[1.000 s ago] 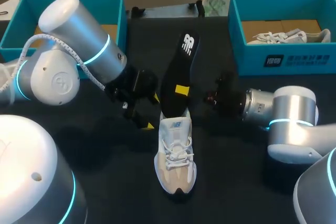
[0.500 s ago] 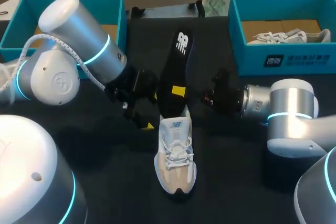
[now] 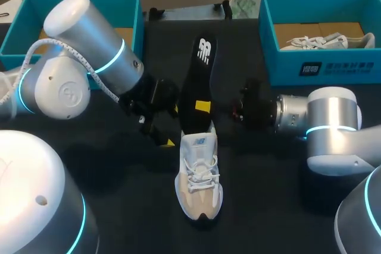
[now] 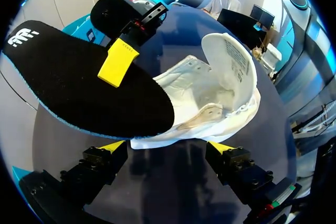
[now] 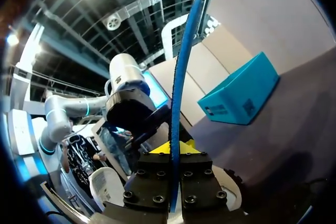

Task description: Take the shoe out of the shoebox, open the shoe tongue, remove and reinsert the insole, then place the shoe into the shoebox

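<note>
1. A pale sneaker (image 3: 199, 173) lies flat on a black table (image 3: 131, 206), toe pointing toward the robot, outside any box.
2. Its tongue (image 4: 231, 61) stands folded up, leaving the sneaker's mouth open.
3. A black insole (image 3: 199, 84) rises at a slant from the sneaker's mouth and stretches away past its heel. One rounded end meets the heel rim. How far that end sits inside cannot be told.
4. The right gripper (image 3: 203, 106) reaches in from the sneaker's right, just past its heel. It is clamped on the insole, one yellow tip pressed on the black top face and the other behind it. From the right wrist, the insole shows edge-on as a thin blue line between the two fingers.
5. The left gripper (image 4: 167, 148) sits just left of the sneaker's heel, pointing at it. Its fingers are spread wide with nothing between them, close to the sneaker but not touching.
6. A right-hand box (image 3: 315, 66), teal, stands well beyond the sneaker on its right and holds a second sneaker (image 3: 324, 41).
7. A left-hand box (image 3: 134, 25), also teal, stands well beyond the sneaker on its left.
</note>
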You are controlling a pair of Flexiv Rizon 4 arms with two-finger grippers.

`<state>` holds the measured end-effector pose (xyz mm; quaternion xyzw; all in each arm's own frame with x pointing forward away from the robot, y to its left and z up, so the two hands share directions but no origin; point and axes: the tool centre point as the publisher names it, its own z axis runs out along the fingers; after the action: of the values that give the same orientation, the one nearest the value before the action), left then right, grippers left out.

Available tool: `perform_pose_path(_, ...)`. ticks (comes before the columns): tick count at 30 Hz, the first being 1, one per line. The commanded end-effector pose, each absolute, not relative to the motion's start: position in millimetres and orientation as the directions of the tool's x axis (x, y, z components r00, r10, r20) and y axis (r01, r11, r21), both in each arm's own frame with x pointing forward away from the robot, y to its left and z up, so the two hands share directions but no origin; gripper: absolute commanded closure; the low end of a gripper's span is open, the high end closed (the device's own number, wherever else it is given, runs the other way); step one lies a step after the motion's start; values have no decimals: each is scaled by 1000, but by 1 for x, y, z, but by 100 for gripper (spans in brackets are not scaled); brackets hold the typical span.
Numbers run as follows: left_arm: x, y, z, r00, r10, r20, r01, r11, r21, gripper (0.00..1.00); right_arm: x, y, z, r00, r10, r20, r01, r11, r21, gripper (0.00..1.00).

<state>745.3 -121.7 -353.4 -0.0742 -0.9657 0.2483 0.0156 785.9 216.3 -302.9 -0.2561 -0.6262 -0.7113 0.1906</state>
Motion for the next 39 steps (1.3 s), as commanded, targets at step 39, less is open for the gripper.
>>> perform_pose_path(39,745,-122,-354,-988,151,-7,136,866,-481,0,751,207,-344,-779,156,608,596,-120,794,100)
